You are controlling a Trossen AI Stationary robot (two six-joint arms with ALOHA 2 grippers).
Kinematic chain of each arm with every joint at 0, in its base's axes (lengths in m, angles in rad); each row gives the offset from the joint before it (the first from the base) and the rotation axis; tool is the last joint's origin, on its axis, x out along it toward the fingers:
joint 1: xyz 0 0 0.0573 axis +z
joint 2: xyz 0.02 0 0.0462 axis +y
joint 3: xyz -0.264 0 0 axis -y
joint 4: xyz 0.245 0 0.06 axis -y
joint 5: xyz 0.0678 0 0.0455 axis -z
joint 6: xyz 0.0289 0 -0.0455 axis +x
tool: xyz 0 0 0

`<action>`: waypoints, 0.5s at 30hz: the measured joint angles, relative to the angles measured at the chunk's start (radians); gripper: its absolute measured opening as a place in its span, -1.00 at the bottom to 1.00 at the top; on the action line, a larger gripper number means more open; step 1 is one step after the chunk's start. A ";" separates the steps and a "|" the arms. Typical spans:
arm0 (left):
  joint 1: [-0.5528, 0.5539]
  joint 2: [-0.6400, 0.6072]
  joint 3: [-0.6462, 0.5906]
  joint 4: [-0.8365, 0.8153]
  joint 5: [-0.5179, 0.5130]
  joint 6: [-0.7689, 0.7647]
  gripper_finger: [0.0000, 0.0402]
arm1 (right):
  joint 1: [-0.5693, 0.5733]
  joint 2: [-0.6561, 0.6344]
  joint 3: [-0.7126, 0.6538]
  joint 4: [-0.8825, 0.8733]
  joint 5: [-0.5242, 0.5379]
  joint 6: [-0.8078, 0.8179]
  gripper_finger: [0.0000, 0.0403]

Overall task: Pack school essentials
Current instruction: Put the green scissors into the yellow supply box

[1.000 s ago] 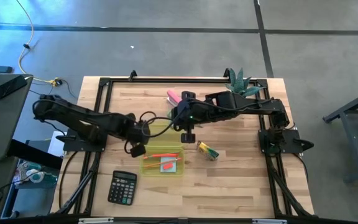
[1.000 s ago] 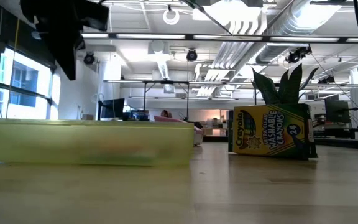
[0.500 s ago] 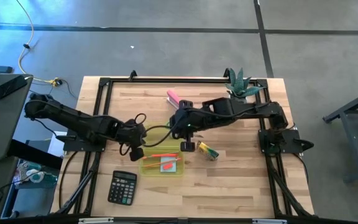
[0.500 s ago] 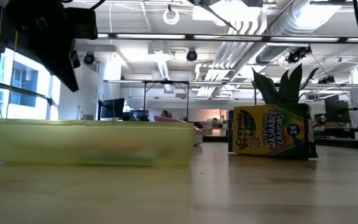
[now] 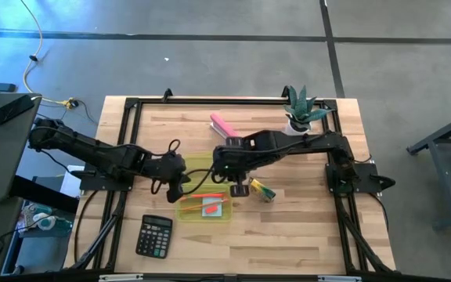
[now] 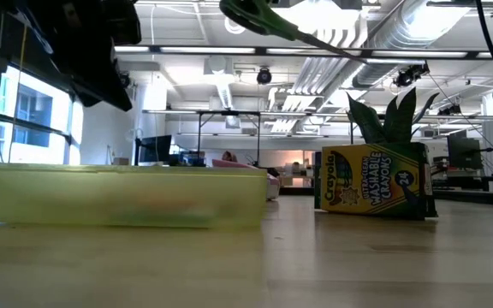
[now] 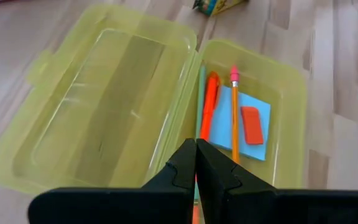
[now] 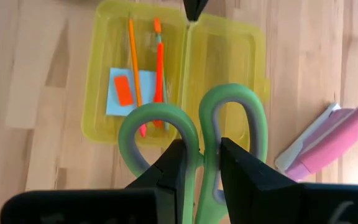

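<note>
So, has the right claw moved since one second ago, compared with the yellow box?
Yes. In the high view the right claw, shut on the green-handled scissors, has come nearer the calculator end of the table, beside the open yellow box.

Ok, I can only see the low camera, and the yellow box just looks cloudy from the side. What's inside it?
Observer: A light-blue note pad with a tiny red eraser on top, a pencil and a red-orange marker.
Operator: Is the lid on?
Observer: No. The lid of the yellow box lies open flat, and the left gripper, shut, hovers over the hinge.
Operator: And where are the scissors?
Observer: Not packed. The right gripper is clamped on the green-handled scissors, up above the table by the box.
</note>
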 joint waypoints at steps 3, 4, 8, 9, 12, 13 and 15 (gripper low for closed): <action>0.001 0.000 0.000 0.003 -0.001 0.000 -1.00 | 0.007 0.000 0.000 -0.008 0.000 0.000 -0.71; 0.001 0.000 0.000 0.005 -0.001 0.000 -1.00 | 0.011 0.000 0.000 -0.008 -0.003 -0.001 -0.71; 0.001 0.000 0.000 0.020 -0.002 0.000 -1.00 | 0.025 0.000 0.000 -0.017 -0.008 0.000 -0.71; 0.001 0.000 0.000 0.027 -0.002 0.002 -1.00 | 0.028 0.000 0.000 -0.021 -0.011 0.002 -0.71; 0.001 0.000 0.000 0.039 -0.002 0.017 -1.00 | 0.040 -0.002 -0.015 -0.011 -0.015 0.016 -0.71; 0.001 0.000 0.000 0.040 -0.002 0.019 -1.00 | 0.043 -0.003 -0.030 -0.006 -0.014 0.016 -0.71; 0.001 0.000 0.000 0.041 -0.002 0.020 -1.00 | 0.051 -0.004 -0.072 0.002 -0.014 0.022 -0.71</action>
